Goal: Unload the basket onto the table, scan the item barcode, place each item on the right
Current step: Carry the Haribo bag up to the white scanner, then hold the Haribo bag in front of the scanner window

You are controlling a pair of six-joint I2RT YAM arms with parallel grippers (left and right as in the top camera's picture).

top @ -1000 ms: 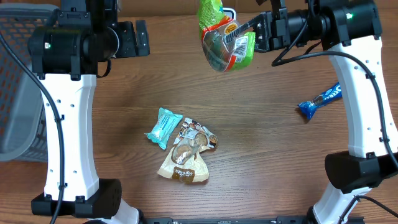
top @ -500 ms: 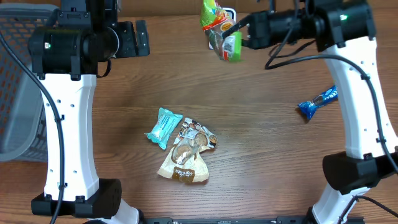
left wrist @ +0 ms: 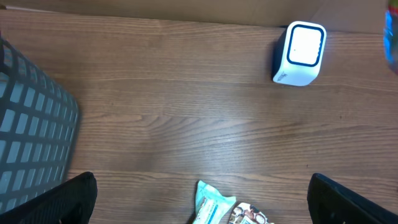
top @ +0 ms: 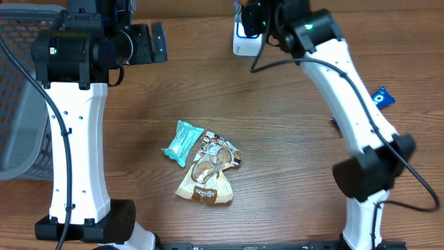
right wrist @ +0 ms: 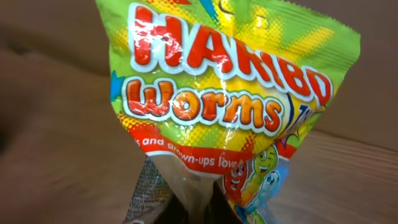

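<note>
the right pincer (top: 258,17) is at the far edge of the wooden counter (top: 291,139), just beside the small white barcode scanner with a blue-rimmed face (top: 241,36). it is pressed together, pinching the green and yellow plastic haribo worms gummy bag (right wrist: 230,93) by its clear lower end. in the right wrist view the bag fills most of the frame, printed front toward the camera and lifted off the counter. from overhead the arm hides the bag almost entirely.

the left pincer (top: 152,43) hangs over the far left of the counter with its fingers (left wrist: 62,199) spread wide and nothing between them. the left wrist view looks across to the scanner standing upright near the back edge.

near the middle of the counter a teal foil packet (top: 182,141) lies close beside a crumpled brown and cream snack bag (top: 207,177). a blue candy wrapper (top: 381,97) sits well apart at the right. a grey mesh basket (top: 21,104) stands at the left edge.
</note>
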